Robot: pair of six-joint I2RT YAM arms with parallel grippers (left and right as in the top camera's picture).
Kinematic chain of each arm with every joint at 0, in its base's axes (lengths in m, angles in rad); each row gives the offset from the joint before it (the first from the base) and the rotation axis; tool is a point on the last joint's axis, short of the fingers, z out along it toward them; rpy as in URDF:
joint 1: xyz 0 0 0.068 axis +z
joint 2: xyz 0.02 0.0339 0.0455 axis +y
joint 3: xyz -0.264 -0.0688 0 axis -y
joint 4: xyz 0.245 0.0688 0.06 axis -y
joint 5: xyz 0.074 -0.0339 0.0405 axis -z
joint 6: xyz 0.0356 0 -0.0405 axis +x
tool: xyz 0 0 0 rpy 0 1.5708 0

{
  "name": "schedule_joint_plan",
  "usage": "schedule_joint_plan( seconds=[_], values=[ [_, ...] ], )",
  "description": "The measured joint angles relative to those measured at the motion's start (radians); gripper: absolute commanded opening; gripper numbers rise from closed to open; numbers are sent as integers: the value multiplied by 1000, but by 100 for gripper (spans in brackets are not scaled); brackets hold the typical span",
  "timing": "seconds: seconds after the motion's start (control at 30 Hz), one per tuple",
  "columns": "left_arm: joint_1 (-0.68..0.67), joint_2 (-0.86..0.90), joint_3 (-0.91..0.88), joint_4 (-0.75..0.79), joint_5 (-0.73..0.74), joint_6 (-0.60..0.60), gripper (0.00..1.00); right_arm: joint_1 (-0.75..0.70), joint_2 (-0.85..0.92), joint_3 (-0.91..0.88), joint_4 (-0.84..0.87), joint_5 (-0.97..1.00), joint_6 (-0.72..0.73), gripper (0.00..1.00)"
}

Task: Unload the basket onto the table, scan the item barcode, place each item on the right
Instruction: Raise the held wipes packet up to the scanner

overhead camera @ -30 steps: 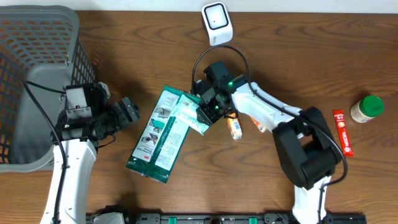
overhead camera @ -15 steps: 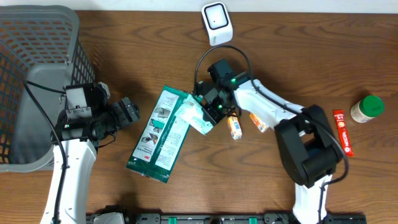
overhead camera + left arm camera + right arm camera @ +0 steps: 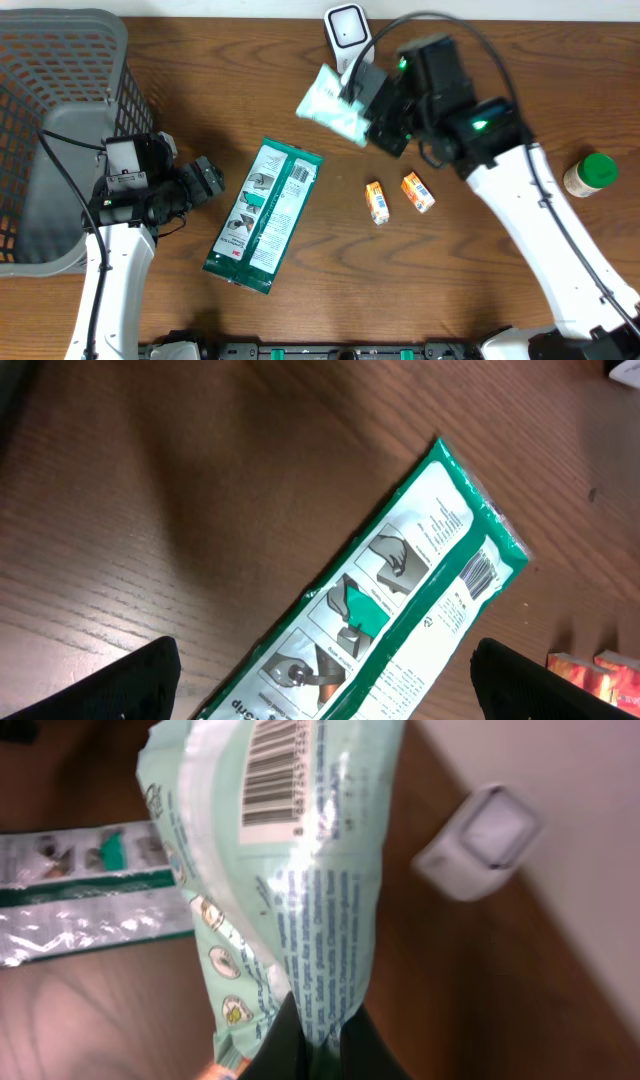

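A pale mint packet (image 3: 328, 98) hangs in the air just left of and below the white scanner (image 3: 347, 30); my right gripper (image 3: 368, 102) is shut on its right edge. In the right wrist view the packet (image 3: 290, 880) fills the middle, its barcode (image 3: 278, 770) at the top. The dark fingers (image 3: 290, 1045) pinch the packet's bottom, and the scanner (image 3: 480, 840) stands to the right. My left gripper (image 3: 205, 180) stays open, left of a long green pack (image 3: 265, 215). From the left wrist the pack (image 3: 390, 600) lies between the wide-apart fingertips (image 3: 150, 680).
A grey mesh basket (image 3: 60, 60) fills the far left. Two small orange boxes (image 3: 377, 200) (image 3: 417, 192) lie mid-table, also showing as orange boxes (image 3: 590, 665) in the left wrist view. A green-lidded jar (image 3: 590, 175) stands at the right edge.
My right gripper shut on the mint packet, lifted it off the green pack and carried it up and back toward the scanner. The left arm has not moved.
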Motion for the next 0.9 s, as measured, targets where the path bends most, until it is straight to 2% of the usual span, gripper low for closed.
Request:
schedule_joint_plan(
  seconds=[0.2, 0.3, 0.43, 0.6, 0.9],
  values=[
    [0, 0, 0, 0, 0, 0, 93, 0, 62, 374, -132, 83, -42, 1],
    [0, 0, 0, 1, 0, 0, 93, 0, 77, 477, -134, 103, -82, 1],
    [0, 0, 0, 1, 0, 0, 93, 0, 107, 491, -135, 148, -174, 1],
    [0, 0, 0, 1, 0, 0, 93, 0, 259, 490, -84, 278, -250, 1],
    [0, 0, 0, 1, 0, 0, 93, -12, 574, 476, 261, 578, -369, 1]
  ],
)
